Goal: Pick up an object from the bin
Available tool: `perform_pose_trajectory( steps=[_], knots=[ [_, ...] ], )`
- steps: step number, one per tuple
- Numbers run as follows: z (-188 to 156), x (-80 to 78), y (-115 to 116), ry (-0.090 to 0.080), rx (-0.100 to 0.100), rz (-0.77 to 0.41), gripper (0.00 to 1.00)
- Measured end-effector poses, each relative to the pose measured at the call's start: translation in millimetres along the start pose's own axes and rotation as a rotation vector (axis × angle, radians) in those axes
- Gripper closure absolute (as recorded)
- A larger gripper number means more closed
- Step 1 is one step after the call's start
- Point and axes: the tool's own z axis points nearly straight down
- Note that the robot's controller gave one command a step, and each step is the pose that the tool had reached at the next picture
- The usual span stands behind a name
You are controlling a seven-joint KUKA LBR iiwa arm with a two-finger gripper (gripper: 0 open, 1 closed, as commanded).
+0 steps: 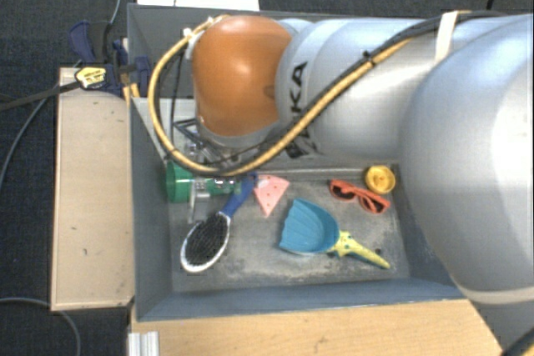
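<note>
My gripper (203,172) sits low at the bin's left side, under the arm's wrist. It is right against a green cylinder-shaped thing (177,182) by the left wall, and part of that thing is hidden behind it. Just below lies a hairbrush (205,242) with a black oval head and a blue handle that points up toward the gripper. A pink wedge (271,194) lies a little to the right of the gripper.
A blue scoop with a yellow handle (308,229) lies in the bin's front middle. Red sunglasses (360,196) and a small yellow round thing (380,178) lie at the right. The arm and its orange cover hide the bin's back half.
</note>
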Motion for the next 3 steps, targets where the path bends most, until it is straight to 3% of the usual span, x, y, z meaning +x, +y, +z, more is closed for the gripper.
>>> perform_pose_trajectory(
  steps=[1, 2, 3],
  knots=[
    [-5.1, -1.7, -1.3, -0.007, -0.002, 0.005, 0.00],
    [39.8, 7.9, -30.9, -0.008, -0.002, -0.093, 0.00],
    [68.6, 18.7, -50.6, -0.005, -0.001, -0.077, 0.00]
  ],
)
